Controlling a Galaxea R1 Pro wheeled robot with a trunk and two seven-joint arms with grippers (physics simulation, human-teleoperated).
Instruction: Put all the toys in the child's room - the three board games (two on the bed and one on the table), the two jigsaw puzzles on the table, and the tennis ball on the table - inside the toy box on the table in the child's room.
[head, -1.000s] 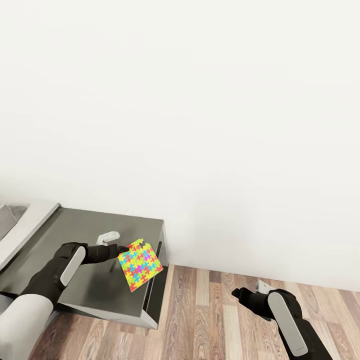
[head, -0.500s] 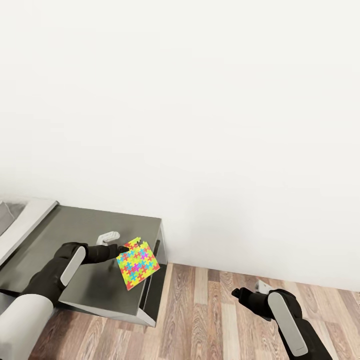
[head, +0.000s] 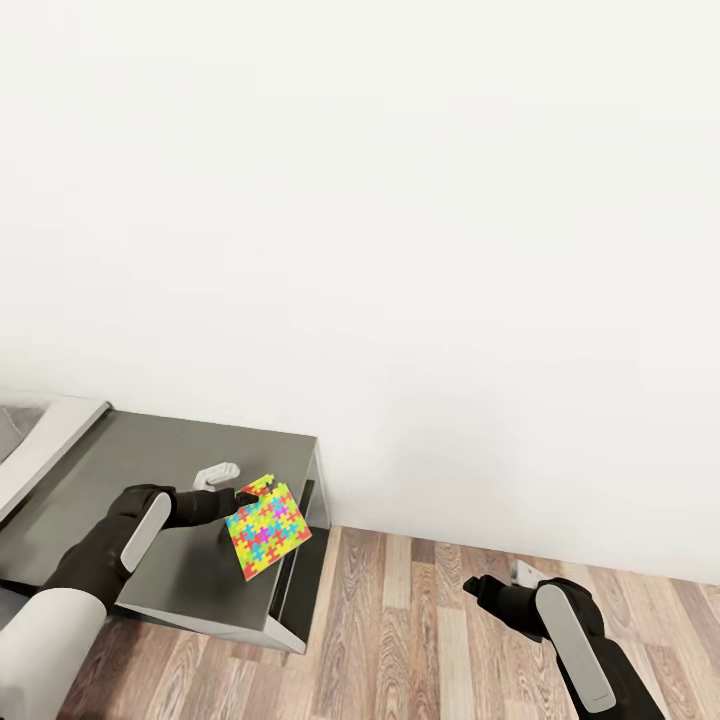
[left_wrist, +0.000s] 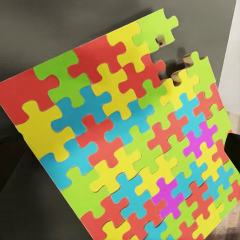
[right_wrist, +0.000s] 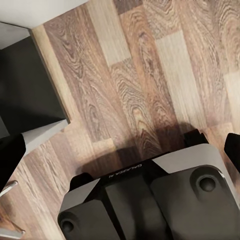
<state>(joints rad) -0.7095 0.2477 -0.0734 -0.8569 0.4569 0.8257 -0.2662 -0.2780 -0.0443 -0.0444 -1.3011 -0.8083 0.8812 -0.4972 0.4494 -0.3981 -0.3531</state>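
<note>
White wall, grey table (head: 150, 470), left gripper (head: 243, 497) hovering by tilted jigsaw puzzle (head: 266, 527) above it

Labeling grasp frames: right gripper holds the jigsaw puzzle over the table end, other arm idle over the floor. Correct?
No. The head view shows the left gripper hovering by the puzzle over the table end; the left wrist view shows the puzzle up close. It is the right gripper that hangs idle over the floor.

Black jointed arms (head: 110, 545) with pale grey panels; white upper sleeve (head: 40, 640).
</note>
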